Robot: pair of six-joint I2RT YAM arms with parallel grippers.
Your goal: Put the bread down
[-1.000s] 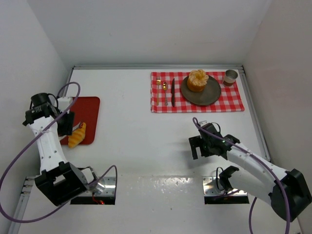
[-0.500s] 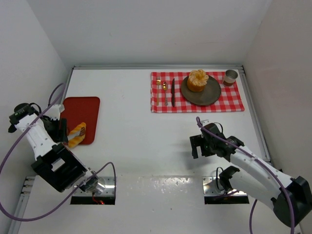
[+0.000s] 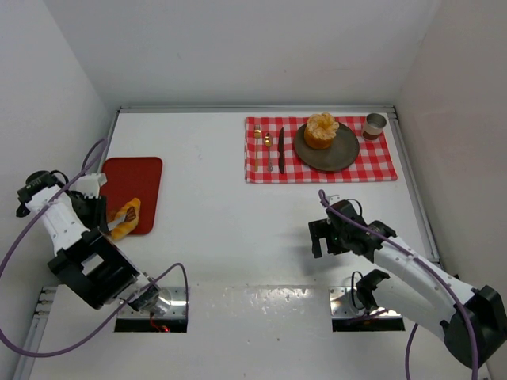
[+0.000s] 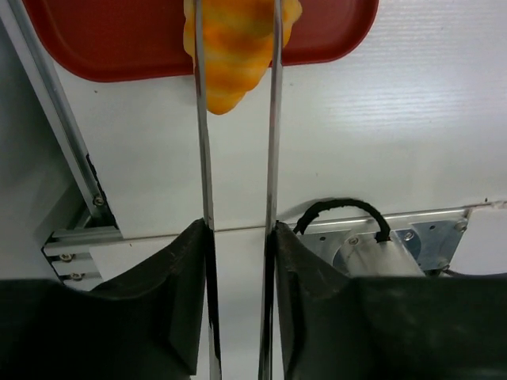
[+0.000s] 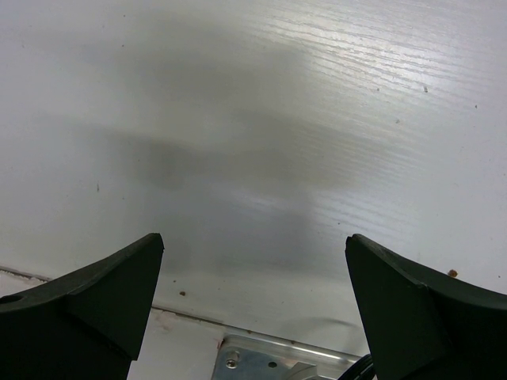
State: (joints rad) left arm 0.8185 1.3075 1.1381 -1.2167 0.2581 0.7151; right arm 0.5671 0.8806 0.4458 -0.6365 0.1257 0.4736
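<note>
- A white table seen from above, with two robot arms at the bottom of the frame.
- At the upper right, a red-and-white checked cloth (image 3: 380, 162) carries a dark plate (image 3: 346, 152). The round, ridged bun (image 3: 321, 130) sits on that plate, so this piece looks placed.
- The croissant (image 3: 127, 215) lies at the left of the frame, on the lower edge of a red tray (image 3: 135, 178), well apart from the plate. In the left wrist view its tip hangs over the tray's rim above the white table.
- The left gripper (image 3: 120, 219) is at the croissant. Its thin metal fingers (image 4: 204, 158) stand narrow, one along each side of the pastry. Whether they already pinch it I cannot tell; the croissant appears to rest on the tray.
- The right gripper (image 5: 253, 237) hangs over bare table at the lower right, jaws wide and holding nothing.
- Judged from this, roughly half the task is done. The croissant has yet to be lifted and carried across, probably to the plate.
</note>
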